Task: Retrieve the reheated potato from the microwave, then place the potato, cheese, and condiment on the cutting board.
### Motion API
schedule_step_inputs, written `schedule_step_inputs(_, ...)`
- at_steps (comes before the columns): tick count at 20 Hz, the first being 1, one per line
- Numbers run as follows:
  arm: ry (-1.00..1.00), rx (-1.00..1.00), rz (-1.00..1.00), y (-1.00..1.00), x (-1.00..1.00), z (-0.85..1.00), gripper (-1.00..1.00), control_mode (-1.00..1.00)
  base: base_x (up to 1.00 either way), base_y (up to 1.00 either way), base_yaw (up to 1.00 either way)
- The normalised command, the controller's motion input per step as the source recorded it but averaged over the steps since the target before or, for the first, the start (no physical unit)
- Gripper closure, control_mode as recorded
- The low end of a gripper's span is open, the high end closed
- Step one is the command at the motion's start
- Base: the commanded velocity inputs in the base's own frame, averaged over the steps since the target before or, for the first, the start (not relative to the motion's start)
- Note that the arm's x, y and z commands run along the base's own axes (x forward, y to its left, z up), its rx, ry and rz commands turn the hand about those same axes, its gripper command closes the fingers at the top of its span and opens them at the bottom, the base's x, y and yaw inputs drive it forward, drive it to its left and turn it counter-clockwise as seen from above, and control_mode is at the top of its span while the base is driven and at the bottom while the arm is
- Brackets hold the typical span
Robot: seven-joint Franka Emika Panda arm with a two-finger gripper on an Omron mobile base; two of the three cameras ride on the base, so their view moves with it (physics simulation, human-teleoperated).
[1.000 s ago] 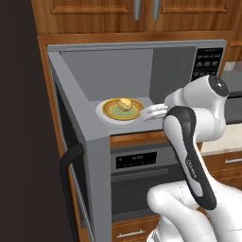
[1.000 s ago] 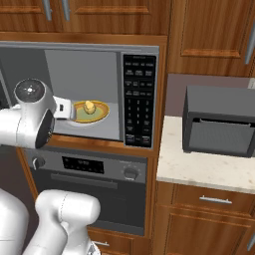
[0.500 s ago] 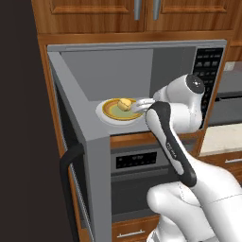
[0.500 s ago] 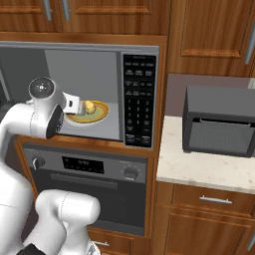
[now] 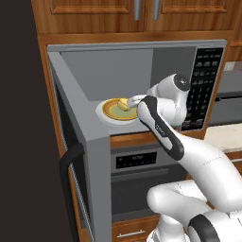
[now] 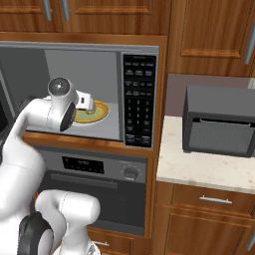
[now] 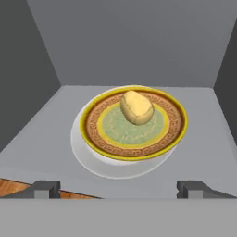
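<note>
Reaching into the open microwave for the potato, jaws wide and empty.

From the left, I saw the microwave (image 5: 94,156) door swung open toward me, then the grey cavity, where the potato (image 7: 136,107) sat on a yellow-rimmed patterned plate (image 7: 173,134) resting on the white turntable (image 7: 81,146). My gripper (image 7: 118,189) was at the mouth of the cavity, just short of the plate, fingers spread apart and holding nothing. I judged the potato light, firm and lumpy, likely to roll on the shallow plate, so I meant to close across its narrow middle, from the sides, low enough not to squeeze it out upward. Further right stood the black keypad (image 6: 138,99); its button markings were too small to read, and I found no brand name.
</note>
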Motion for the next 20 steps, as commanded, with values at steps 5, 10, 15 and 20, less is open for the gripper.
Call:
schedule_step_inputs(5, 0.00, -0.04, 0.00, 0.02, 0.46, -0.15, -1.00, -1.00, 0.00, 0.00, 0.00)
schedule_step_inputs(10, 0.00, -0.04, 0.00, 0.02, 0.40, -0.29, -1.00, -1.00, 0.00, 0.00, 0.00)
schedule_step_inputs(15, 0.00, -0.01, 0.00, 0.06, 0.45, -0.17, -1.00, -1.00, 0.00, 0.00, 0.00)
schedule_step_inputs(20, 0.00, -0.01, 0.01, 0.00, 0.44, -0.04, -1.00, -1.00, 0.00, 0.00, 0.00)
